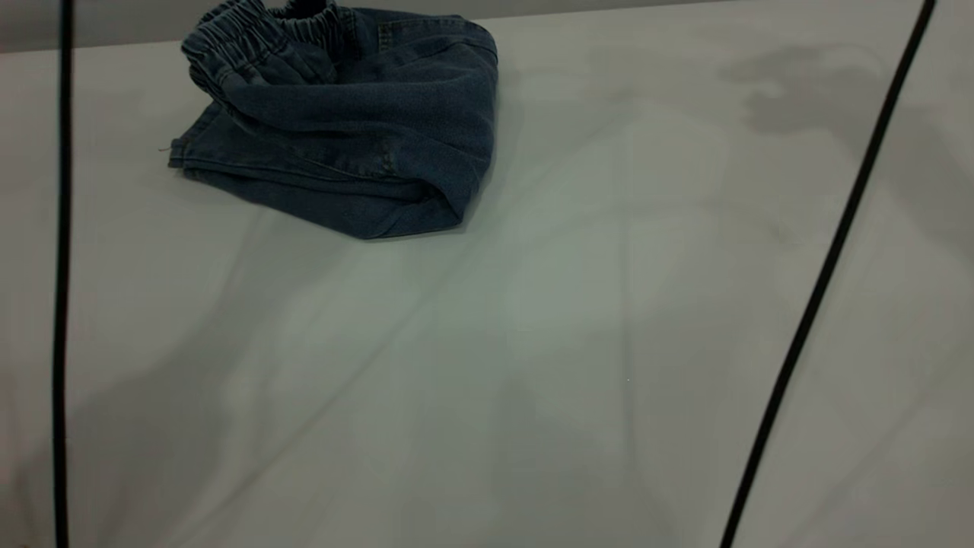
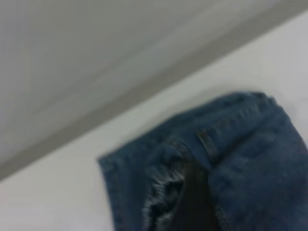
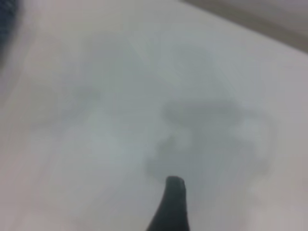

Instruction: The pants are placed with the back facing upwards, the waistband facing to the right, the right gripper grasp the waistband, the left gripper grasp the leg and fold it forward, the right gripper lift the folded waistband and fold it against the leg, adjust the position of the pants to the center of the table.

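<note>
Pants sit folded in a thick bundle on the tabletop, far side, roughly 11 o'clock from the middle of the exterior view, close to the far edge. Waistband is on top of the bundle at its far-left corner, ruffled and bunched, partly standing up. Folded layers stack at the near-left edge, with a rounded fold at the bundle's right and near-right side. No print visible, only plain dark denim. Two thin black cables cross the exterior view, one vertical at 9 o'clock, one slanting at 3 o'clock; neither touches the pants. Left wrist view: left gripper is right at the denim, one dark finger against the cloth beside a belt loop and a frayed pale patch; can't tell whether it is clenched or released. Right wrist view: right gripper shows a single dark fingertip over bare tabletop with a faint grey stain, well apart from the pants; grip state can't be told there either.
</note>
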Motion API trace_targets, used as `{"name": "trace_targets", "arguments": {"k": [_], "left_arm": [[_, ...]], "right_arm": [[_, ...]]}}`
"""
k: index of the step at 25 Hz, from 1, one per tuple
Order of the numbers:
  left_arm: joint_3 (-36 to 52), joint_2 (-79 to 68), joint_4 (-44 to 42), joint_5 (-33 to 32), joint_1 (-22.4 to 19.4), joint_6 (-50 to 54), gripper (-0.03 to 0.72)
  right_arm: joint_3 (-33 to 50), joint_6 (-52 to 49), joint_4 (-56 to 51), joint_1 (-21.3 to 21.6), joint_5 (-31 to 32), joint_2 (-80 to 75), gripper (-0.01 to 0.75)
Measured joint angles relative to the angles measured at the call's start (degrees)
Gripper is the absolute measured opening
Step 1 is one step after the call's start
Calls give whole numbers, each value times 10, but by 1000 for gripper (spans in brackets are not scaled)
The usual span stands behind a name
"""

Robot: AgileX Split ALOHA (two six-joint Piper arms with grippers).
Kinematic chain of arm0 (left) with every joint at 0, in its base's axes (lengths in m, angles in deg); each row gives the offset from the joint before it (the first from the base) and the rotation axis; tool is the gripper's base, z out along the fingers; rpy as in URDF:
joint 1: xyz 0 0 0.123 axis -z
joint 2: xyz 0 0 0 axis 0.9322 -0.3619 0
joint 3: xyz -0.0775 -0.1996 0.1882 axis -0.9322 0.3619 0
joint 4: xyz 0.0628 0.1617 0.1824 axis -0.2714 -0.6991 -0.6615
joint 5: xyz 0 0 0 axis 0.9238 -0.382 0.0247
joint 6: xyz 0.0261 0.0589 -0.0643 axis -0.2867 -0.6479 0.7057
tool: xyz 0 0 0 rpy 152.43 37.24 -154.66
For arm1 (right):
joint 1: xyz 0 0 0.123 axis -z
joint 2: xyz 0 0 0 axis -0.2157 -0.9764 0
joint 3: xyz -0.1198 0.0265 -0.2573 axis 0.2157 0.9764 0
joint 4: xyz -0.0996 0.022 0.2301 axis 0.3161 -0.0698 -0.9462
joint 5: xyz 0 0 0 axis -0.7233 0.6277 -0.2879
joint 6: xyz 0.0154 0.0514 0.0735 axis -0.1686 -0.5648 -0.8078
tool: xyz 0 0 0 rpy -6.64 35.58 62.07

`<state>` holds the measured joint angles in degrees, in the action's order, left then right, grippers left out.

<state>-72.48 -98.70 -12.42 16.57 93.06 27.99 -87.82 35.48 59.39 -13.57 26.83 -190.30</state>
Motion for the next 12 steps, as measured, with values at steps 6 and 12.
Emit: {"name": "trace_targets", "arguments": {"k": [6, 12], "left_arm": [[31, -57, 15, 0, 0, -5, 525], [31, -131, 21, 1, 0, -18, 525]], "right_arm": [[0, -3, -25, 0, 21, 90, 588], [1, -11, -31, 0, 20, 147, 588]]}}
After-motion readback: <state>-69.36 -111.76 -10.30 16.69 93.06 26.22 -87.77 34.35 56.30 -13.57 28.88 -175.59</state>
